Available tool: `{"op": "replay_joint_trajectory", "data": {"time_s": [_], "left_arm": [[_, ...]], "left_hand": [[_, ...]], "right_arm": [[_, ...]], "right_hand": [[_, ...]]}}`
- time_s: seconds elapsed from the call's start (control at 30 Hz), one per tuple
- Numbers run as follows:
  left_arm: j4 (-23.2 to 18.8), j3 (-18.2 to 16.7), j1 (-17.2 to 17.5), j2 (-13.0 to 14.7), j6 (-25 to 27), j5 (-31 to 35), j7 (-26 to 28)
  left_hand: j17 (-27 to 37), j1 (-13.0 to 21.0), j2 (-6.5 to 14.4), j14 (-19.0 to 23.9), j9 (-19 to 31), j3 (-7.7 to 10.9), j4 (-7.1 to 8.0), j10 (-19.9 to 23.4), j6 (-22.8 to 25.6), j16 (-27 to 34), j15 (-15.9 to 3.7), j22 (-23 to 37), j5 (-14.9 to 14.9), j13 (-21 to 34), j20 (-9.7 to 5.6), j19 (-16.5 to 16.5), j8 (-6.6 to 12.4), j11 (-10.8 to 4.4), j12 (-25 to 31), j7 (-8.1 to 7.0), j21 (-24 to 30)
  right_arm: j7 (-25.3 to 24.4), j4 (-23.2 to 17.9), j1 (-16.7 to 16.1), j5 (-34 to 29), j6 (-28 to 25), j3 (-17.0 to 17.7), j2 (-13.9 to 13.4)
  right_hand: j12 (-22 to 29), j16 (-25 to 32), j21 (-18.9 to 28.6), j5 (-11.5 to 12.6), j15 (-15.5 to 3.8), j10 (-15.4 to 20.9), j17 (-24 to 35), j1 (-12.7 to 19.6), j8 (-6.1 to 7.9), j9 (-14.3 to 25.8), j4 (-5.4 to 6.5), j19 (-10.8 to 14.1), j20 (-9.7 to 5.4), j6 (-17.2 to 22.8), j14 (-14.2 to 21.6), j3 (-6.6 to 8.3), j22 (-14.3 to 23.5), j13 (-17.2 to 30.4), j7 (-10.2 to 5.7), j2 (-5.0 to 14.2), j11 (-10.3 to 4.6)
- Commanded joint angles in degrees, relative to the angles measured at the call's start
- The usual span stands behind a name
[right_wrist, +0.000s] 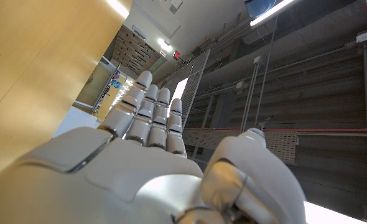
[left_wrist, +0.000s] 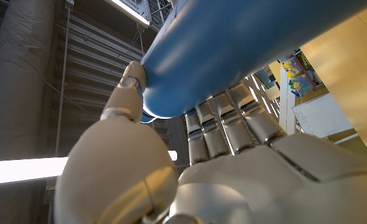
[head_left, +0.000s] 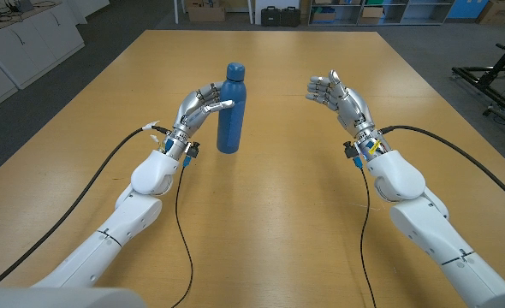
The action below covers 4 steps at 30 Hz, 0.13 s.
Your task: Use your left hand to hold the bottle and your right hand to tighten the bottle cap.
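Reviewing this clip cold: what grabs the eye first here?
The blue bottle standing upright near the middle of the wooden table, with the left hand still open beside its body. To its right, the right hand hangs open in the air, well apart from the bottle and its cap.

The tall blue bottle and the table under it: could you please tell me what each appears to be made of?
The tall blue bottle looks like painted or powder-coated metal, though plastic cannot be ruled out: its satin surface shows soft highlights in the left wrist view. Its blue cap matches it. The light wooden table looks like wood or wood laminate, with faint grain and a matte finish.
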Motion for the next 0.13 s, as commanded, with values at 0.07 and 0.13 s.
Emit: {"op": "replay_joint_trajectory", "data": {"time_s": [0.07,0.13], "left_arm": [[1.49,0.22,-0.15,-0.15,-0.83,-0.12,-0.27],[1.49,0.14,-0.08,0.02,-0.98,-0.32,-0.51]], "left_hand": [[0.29,9.41,11.21,-0.08,0.42,4.70,4.71,2.21,4.64,0.10,-8.97,0.12,0.24,0.19,-5.86,-0.37,0.49,-2.24,0.19,-4.05,-0.06],[0.29,9.41,11.21,-0.09,0.42,4.70,4.71,2.25,4.66,0.10,-8.97,0.12,0.24,0.20,-5.86,-0.36,0.50,-2.26,0.20,-4.06,-0.06]], "right_arm": [[-4.10,1.13,-0.52,2.64,0.28,-2.52,-2.85],[-4.93,0.73,-0.65,2.55,-0.02,-2.78,-3.11]], "right_hand": [[-0.09,0.40,0.09,0.07,-0.10,0.53,0.22,0.23,-0.13,0.06,-0.20,0.45,0.30,0.45,0.70,0.45,0.10,-0.05,-0.42,0.67,-0.10],[-0.08,0.48,0.09,0.06,0.02,0.69,0.24,0.27,-0.12,0.06,-0.22,0.48,0.32,0.57,0.84,0.54,0.10,-0.09,-0.50,0.76,-0.08]]}}
